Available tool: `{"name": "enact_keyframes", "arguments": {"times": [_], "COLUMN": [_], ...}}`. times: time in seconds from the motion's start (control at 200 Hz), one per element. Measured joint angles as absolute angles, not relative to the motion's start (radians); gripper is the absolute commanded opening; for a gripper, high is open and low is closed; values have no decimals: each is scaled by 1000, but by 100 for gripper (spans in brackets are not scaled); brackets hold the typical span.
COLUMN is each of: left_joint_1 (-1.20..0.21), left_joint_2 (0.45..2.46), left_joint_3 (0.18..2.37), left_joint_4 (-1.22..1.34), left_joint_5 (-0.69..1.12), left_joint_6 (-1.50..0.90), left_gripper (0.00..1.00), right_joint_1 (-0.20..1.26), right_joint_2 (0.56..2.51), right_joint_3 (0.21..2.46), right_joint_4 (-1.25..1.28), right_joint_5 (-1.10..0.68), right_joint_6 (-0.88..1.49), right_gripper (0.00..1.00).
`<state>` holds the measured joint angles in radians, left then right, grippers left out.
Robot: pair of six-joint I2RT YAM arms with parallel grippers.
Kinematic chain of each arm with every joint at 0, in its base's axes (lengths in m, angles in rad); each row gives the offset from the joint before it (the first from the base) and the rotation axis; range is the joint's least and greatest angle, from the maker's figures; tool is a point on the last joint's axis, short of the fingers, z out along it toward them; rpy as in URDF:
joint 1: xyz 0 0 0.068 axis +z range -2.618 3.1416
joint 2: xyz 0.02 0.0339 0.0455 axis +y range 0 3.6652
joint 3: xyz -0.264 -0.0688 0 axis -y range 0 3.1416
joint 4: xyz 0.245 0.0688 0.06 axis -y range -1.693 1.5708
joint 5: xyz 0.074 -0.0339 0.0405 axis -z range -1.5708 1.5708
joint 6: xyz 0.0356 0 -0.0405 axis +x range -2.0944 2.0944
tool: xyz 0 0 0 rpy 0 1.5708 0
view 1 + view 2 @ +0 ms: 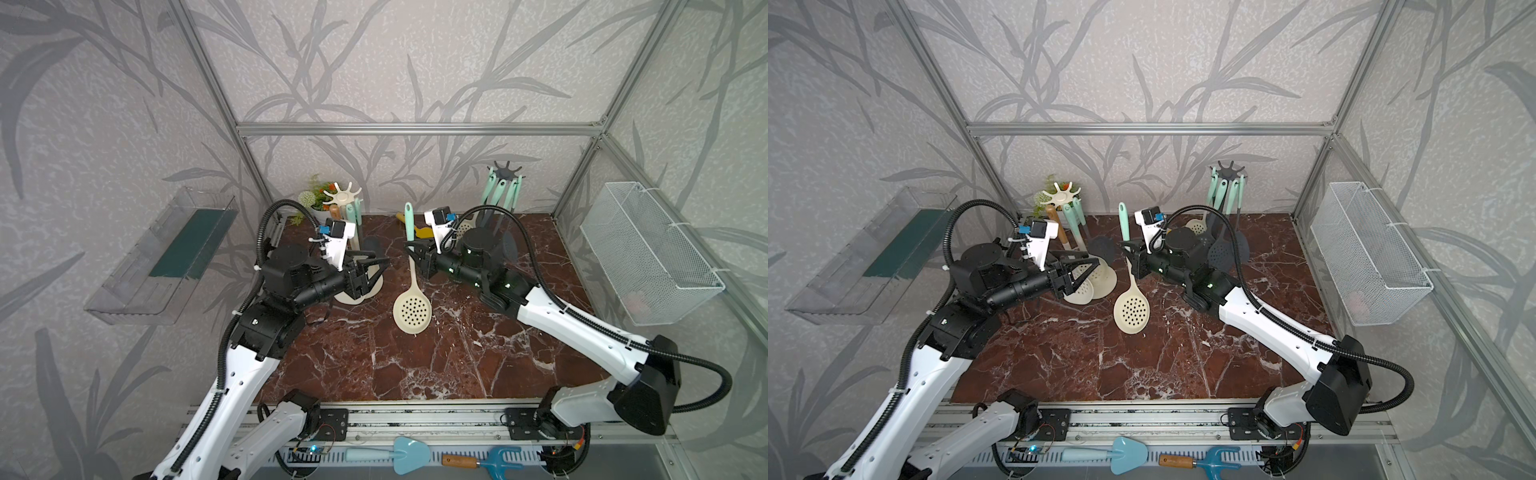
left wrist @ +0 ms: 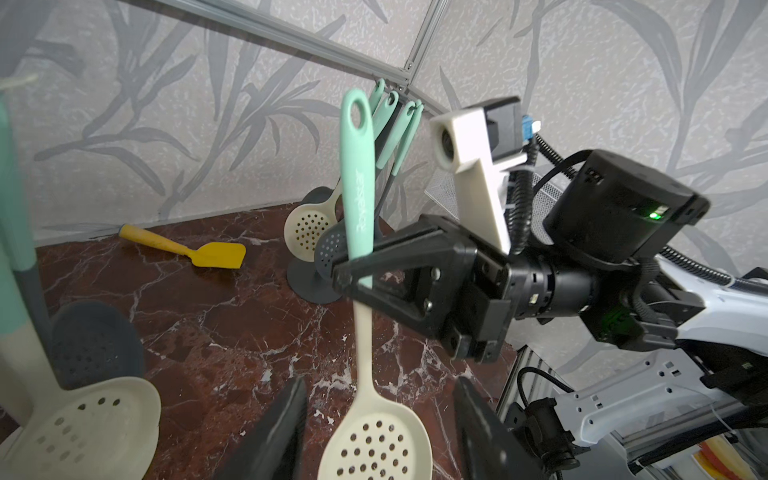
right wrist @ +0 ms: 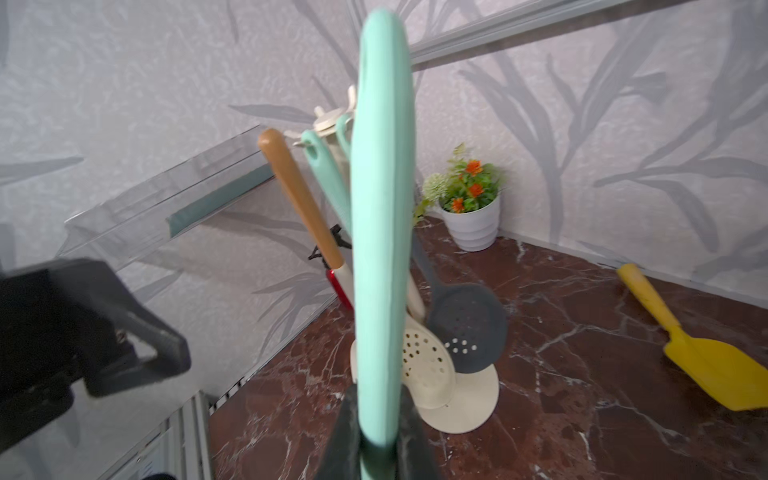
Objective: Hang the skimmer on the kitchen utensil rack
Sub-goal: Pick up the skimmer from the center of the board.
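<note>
The skimmer (image 1: 412, 307), with a cream holed head and a mint handle, was held upright in the clenched jaws of the right gripper (image 1: 412, 254). It was placed between two racks: one cream rack (image 1: 341, 194) and one dark rack (image 1: 504, 169). The jaws of the left gripper (image 1: 384, 268) were spread and empty.

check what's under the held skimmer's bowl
Only marble tabletop shows around the bowl of the skimmer, which hangs from the right gripper; the patch directly beneath is covered, so contact cannot be told.
</note>
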<state>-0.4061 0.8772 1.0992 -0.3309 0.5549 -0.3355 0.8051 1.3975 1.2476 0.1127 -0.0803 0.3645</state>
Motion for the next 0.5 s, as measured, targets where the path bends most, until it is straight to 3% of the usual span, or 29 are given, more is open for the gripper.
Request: {"name": "enact_keyframes", "arguments": {"times": [0.225,0.5], "left_joint_1": [-559,-702], "left_joint_2": [888,960], "left_joint_3": [1005,1002], "left_joint_4": [-269,-188], "left_joint_5": [370,187], "left_joint_6": [-315,-257], "left_gripper": [45,35], "right_joint_1": [900,950], "right_joint_2": [1387,1386], "right_joint_3": [1248,1253], "right_joint_4": [80,31], "right_joint_5": [184,324], "right_joint_6": [427,519], "right_gripper": [0,0]}}
